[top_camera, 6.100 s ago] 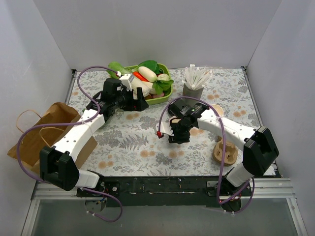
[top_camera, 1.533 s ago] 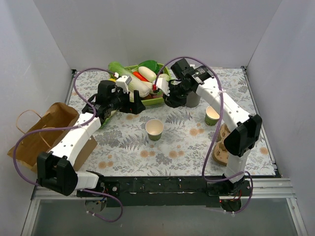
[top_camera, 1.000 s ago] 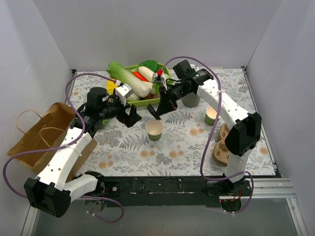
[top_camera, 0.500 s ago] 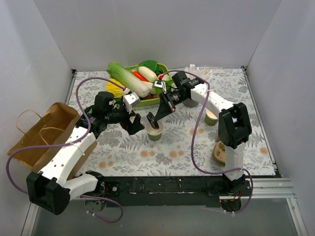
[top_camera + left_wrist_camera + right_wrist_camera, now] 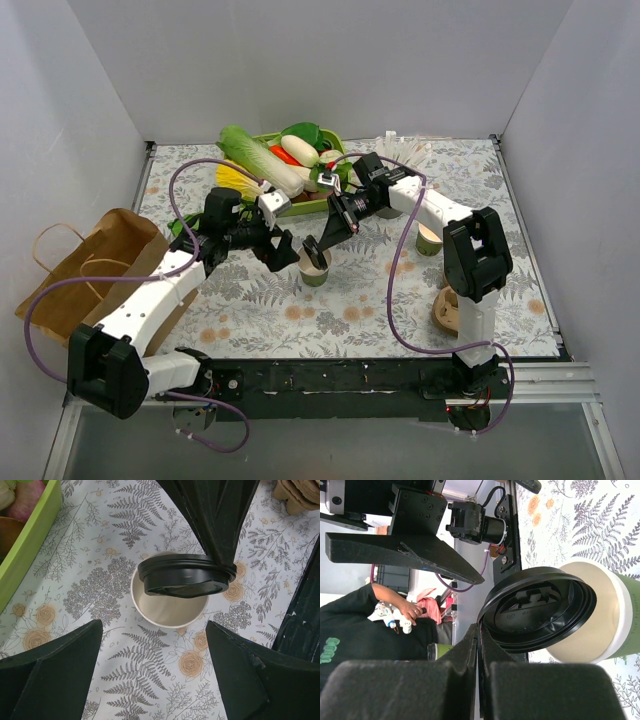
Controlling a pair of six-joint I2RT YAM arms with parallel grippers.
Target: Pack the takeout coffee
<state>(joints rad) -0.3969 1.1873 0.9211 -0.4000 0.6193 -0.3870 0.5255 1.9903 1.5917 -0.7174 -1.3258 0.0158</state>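
The takeout coffee's green paper cup (image 5: 315, 273) stands mid-table with its cream inside (image 5: 170, 611) showing. Its round black lid (image 5: 312, 250) hangs tilted over the cup's mouth, covering the far part of the rim (image 5: 185, 575). My right gripper (image 5: 316, 244) is shut on the lid's edge (image 5: 540, 610), its tips (image 5: 480, 630) pinching the rim. My left gripper (image 5: 284, 257) stands open just left of the cup, well above the table. Its fingers flank the cup's near side (image 5: 154, 626) without touching it.
A green tray (image 5: 337, 190) of vegetables sits behind the cup. A brown paper bag (image 5: 110, 270) lies at the left edge. A second lidless green cup (image 5: 430, 240), white straws (image 5: 405, 152) and a cardboard cup carrier (image 5: 450, 305) are on the right.
My right gripper has carried the lid until it is over the cup's mouth. My left gripper has swung toward the table's near edge, to the cup's left side, staying open.
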